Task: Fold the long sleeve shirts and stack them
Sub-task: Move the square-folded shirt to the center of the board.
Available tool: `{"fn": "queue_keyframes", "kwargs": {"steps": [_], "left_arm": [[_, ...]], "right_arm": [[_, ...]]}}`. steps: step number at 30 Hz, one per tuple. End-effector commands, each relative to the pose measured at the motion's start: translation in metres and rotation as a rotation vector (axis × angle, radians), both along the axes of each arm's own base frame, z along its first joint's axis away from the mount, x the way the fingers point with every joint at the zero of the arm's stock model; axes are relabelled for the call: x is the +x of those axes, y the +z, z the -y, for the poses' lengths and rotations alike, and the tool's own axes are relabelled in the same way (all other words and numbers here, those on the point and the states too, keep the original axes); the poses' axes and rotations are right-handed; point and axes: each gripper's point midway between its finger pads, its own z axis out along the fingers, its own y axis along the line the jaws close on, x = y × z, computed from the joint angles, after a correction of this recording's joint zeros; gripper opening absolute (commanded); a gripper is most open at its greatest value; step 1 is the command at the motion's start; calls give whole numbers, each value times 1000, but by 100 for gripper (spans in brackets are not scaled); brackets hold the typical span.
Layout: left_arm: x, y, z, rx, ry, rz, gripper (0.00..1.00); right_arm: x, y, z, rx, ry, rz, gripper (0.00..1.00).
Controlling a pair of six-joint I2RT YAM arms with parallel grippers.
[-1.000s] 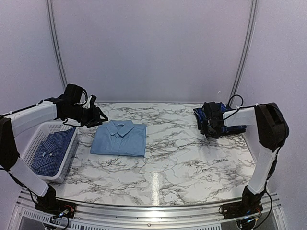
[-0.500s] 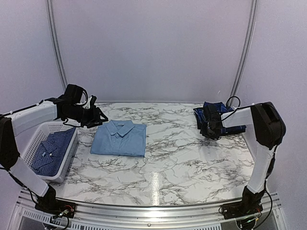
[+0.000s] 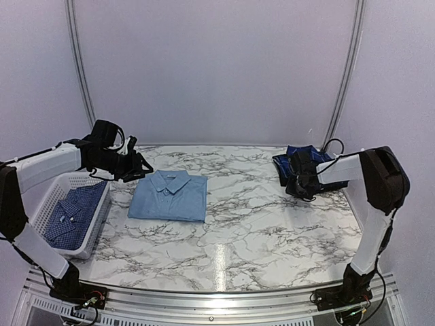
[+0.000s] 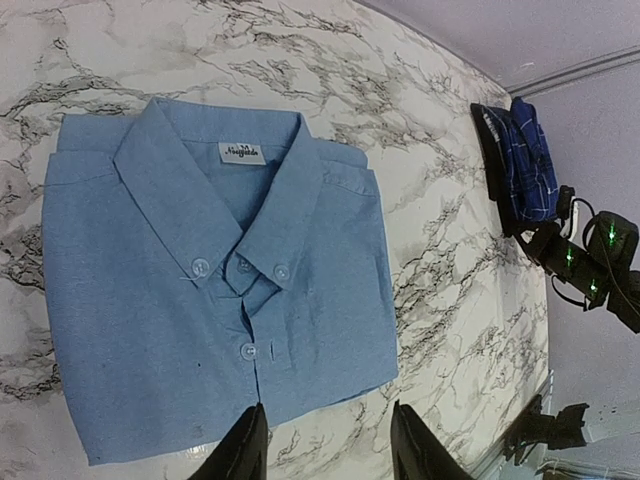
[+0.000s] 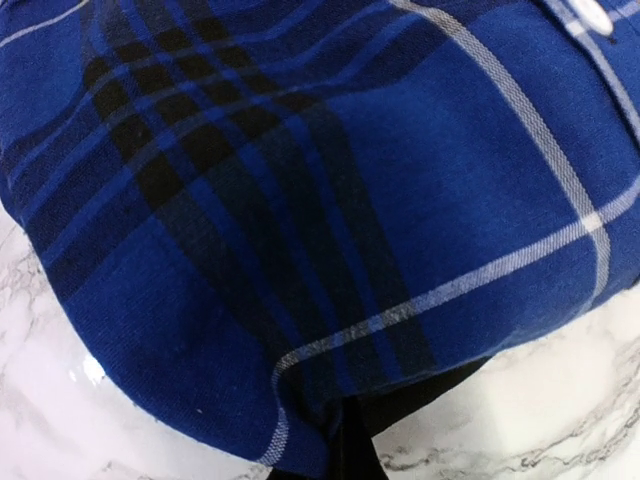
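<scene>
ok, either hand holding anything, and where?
Right hand pinches the navy plaid shirt at its folded edge. Left hand hangs open over the light blue shirt, holding nothing.

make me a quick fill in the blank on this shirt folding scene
The right pincer is shut on the plaid shirt, on the table's ___ side. The checked shirt lies inside the white ___. The left pincer hangs open above the folded ___ blue shirt.
Missing: right; basket; light.
</scene>
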Motion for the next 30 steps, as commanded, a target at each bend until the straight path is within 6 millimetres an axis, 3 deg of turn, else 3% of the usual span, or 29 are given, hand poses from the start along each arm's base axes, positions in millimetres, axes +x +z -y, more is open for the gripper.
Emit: {"fn": "queue_keyframes", "kwargs": {"steps": [1,6,9,17,20,27,30], "left_arm": [[-8,-5,3,2,-22,-18,44],[-10,-6,6,-2,-31,-23,44],[-12,-6,7,-3,-34,-23,44],[-14,-10,7,-4,-35,-32,44],[-14,-9,7,-5,-35,-31,44],[-17,-12,7,-5,-30,-40,44],[-16,-13,6,-1,-23,-42,44]], "right_arm": [[-37,2,-12,-1,61,-62,0],[-68,8,-42,45,126,-76,0],[-87,9,-73,105,186,-83,0],[-132,14,-191,267,393,-117,0],[-142,15,-223,287,444,-130,0],[-156,19,-256,337,526,-136,2],[-157,39,-264,336,588,-107,26]]}}
